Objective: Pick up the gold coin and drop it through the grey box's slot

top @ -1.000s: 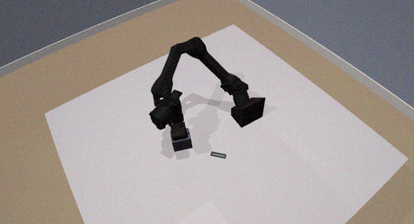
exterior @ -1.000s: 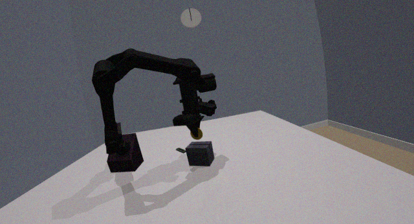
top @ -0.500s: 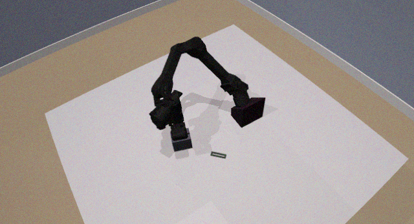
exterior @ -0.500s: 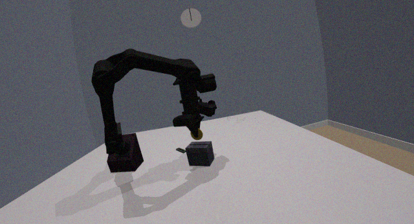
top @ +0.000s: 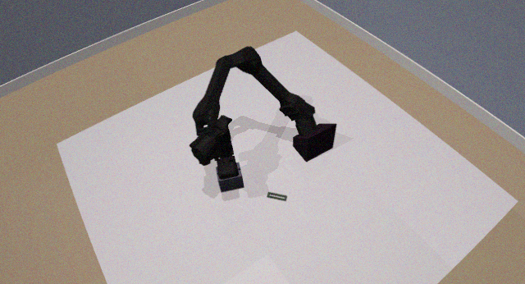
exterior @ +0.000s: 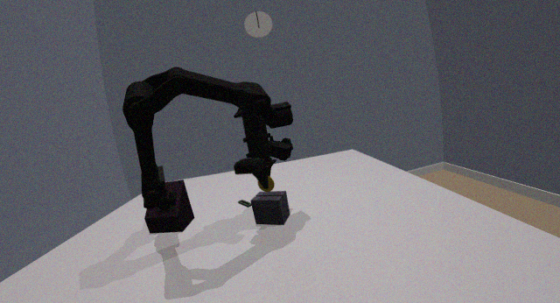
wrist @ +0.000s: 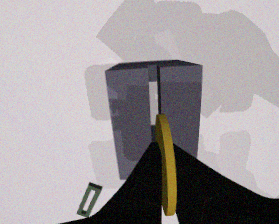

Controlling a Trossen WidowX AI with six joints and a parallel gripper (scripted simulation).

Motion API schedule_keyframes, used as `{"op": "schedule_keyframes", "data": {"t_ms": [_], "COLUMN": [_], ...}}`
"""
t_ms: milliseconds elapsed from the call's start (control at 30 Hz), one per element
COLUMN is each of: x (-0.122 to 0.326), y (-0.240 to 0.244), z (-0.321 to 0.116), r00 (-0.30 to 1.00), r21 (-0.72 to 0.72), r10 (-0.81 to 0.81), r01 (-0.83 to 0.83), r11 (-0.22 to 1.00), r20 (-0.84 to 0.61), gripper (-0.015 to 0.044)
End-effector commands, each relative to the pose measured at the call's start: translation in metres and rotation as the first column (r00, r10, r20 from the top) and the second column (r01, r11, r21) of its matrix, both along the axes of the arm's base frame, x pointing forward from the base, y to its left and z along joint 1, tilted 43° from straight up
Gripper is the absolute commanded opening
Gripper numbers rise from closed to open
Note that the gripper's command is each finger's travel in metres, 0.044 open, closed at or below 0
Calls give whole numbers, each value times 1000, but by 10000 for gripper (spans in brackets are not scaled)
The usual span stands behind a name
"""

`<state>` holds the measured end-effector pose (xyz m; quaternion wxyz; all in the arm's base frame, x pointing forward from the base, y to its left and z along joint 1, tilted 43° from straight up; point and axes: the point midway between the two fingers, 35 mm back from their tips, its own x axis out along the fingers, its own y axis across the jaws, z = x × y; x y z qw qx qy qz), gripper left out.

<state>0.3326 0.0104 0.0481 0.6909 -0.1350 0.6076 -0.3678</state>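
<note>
My gripper (top: pixel 228 171) (exterior: pixel 265 186) (wrist: pixel 160 148) points down, shut on the gold coin (exterior: pixel 271 184) (wrist: pixel 169 172), which stands on edge between the fingertips. The coin is hidden in the top view. The grey box (top: pixel 231 184) (exterior: pixel 270 212) (wrist: pixel 182 115) is under the gripper. In the exterior view the coin's lower edge shows just above the lid. In the wrist view the slot (wrist: pixel 159 85) is a pale strip with a dark right edge; the coin's far end lies nearly over it, with the coin slightly slanted to it. The green holder (top: pixel 268 194) (exterior: pixel 244 203) (wrist: pixel 85 199) is empty.
The holder lies flat on the white table (top: pixel 349 218) (exterior: pixel 372 250), a little to the side of the box. The arm's dark base (top: pixel 316 142) (exterior: pixel 168 215) stands farther off. Arm shadows fall around the box and across its lid.
</note>
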Motion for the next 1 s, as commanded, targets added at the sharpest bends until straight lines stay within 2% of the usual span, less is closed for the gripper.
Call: {"op": "schedule_keyframes", "data": {"t_ms": [0,633,833,967], "x": [-1,-2,0,0], "y": [-2,-9,-6,-6], "z": [-3,-9,-7,-7], "r00": [1000,1000,1000,1000], "r21": [-5,-6,-1,-1], "r10": [4,4,0,0], "r01": [-4,-4,0,0], "r11": [1000,1000,1000,1000], "r20": [-10,-9,0,0], "gripper": [0,0,158,161]}}
